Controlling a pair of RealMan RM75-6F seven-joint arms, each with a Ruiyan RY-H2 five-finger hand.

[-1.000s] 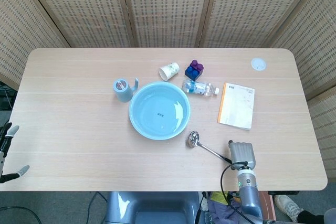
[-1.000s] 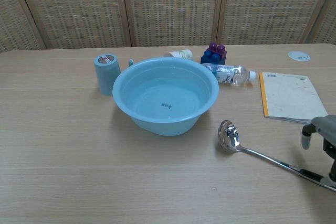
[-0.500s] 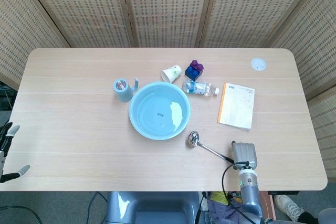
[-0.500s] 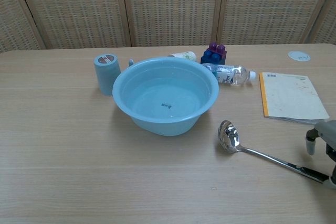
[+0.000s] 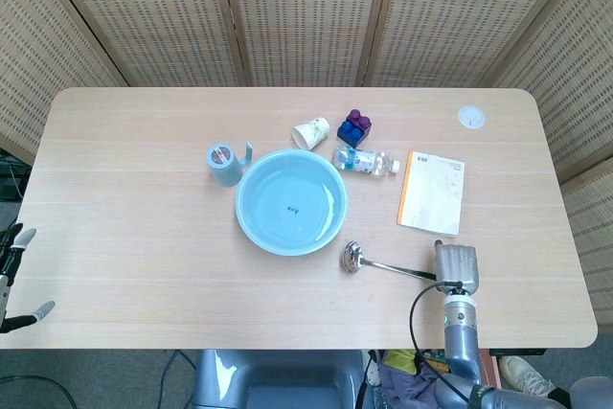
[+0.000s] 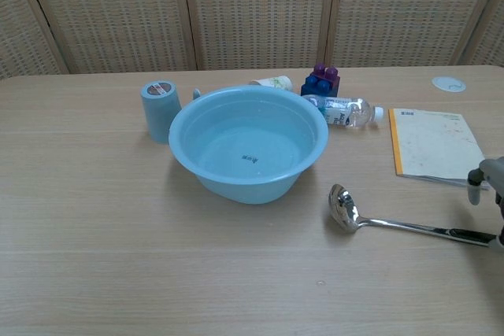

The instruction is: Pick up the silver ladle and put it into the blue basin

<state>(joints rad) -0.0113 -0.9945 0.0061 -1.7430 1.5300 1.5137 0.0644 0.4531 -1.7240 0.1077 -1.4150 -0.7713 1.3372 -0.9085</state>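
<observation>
The silver ladle (image 5: 353,257) lies on the table, its bowl just right of the blue basin (image 5: 239,203) and its handle running right, nearly parallel to the front edge. In the chest view the ladle (image 6: 344,206) shows the same way, in front of the basin (image 6: 177,147). My right hand (image 5: 456,263) grips the far end of the handle near the table's front right; at the chest view's right edge only part of that hand (image 6: 490,182) shows. My left hand (image 5: 8,261) hangs off the table's left front corner, fingers apart, holding nothing.
Behind the basin stand a blue cup (image 5: 225,164), a tipped paper cup (image 5: 309,130), toy blocks (image 5: 354,127) and a lying water bottle (image 5: 365,161). An orange-edged notebook (image 5: 432,192) lies just beyond my right hand. A white disc (image 5: 470,118) sits at the back right.
My right hand has moved right and away from the front edge, swinging the ladle's handle round with it. The ladle's bowl has stayed almost in place. The left hand is still.
</observation>
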